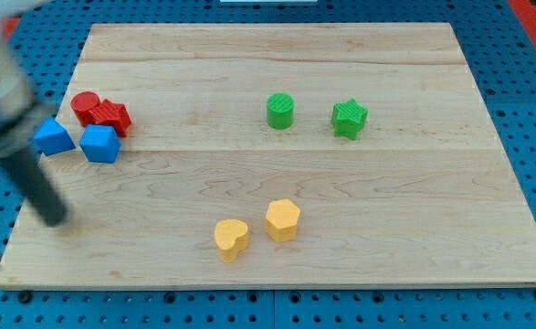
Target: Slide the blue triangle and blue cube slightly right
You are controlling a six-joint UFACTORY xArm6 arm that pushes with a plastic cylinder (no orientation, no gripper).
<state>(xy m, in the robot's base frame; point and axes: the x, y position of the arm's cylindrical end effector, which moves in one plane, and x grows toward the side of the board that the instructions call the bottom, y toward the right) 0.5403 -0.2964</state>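
The wooden worktop (pixel 277 183) sits on a blue board with holes. My tip (pixel 56 217) rests on the worktop near the view's left edge. The rod is blurry. The arm has no pincer, so nothing is grasped or let go.

The blue triangle (pixel 54 138) lies up from my tip, near the left edge. The blue cube (pixel 100 143) sits just beside it, on the view's right of it. My tip is below both blue blocks and apart from them.

A red cylinder (pixel 85 105) and a red star (pixel 111 115) sit close together just above the blue blocks.

A green cylinder (pixel 280 111) and a green star (pixel 349 119) stand near the middle top. A yellow heart (pixel 231 238) and a yellow hexagon (pixel 283 219) lie near the view's bottom, side by side
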